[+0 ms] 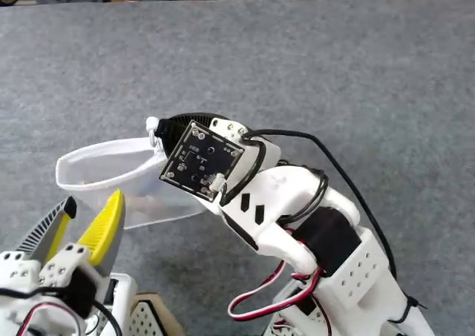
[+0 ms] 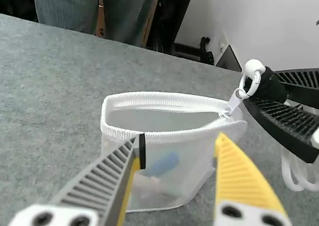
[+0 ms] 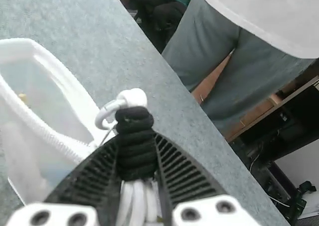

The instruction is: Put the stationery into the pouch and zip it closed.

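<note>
Translucent white pouch [image 1: 111,174] stands open on the grey worktop [image 1: 334,69], left of centre. Right gripper [image 3: 135,148] pinches the black zipper pull [image 2: 262,84] at its right end. Left gripper [image 2: 179,139] is spread at its near side.

Translucent smooth plastic pouch [image 2: 172,153], woven cloth zip tape [image 2: 164,99], matt fuzzy grey table [image 1: 297,54]

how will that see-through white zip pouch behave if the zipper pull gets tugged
Probably floppy: the translucent white zip pouch has thin walls, and its open rim bows. Likely light, so it may slide or tip on the grey table when the right gripper, shut on the black cord pull, tugs, unless braced.
</note>
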You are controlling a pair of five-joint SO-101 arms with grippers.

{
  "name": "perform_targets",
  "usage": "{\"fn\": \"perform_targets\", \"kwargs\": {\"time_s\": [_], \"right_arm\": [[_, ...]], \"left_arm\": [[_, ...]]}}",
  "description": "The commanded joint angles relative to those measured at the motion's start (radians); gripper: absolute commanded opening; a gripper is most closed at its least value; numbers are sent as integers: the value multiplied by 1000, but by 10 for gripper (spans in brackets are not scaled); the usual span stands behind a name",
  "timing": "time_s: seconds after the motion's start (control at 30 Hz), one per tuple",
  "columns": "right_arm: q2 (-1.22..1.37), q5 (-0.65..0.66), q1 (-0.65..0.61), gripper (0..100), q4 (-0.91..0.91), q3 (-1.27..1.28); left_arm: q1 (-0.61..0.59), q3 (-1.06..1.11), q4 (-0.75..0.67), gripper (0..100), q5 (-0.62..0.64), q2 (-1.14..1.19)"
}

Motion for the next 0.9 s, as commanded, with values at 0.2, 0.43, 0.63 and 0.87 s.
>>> {"fn": "perform_targets", "kwargs": {"time_s": [0.2, 0.43, 0.63, 0.87], "right_arm": [[-35, -8, 11, 11, 44, -85], [-61, 63, 32, 11, 66, -254], [-65, 207, -6, 11, 75, -380], [-65, 293, -6, 11, 284, -463]], "left_arm": [[15, -163, -2, 286, -80, -8], [-31, -278, -34, 282, -140, -14], [-228, -205, -144, 282, -195, -14], [-266, -59, -175, 282, -255, -15]]}}
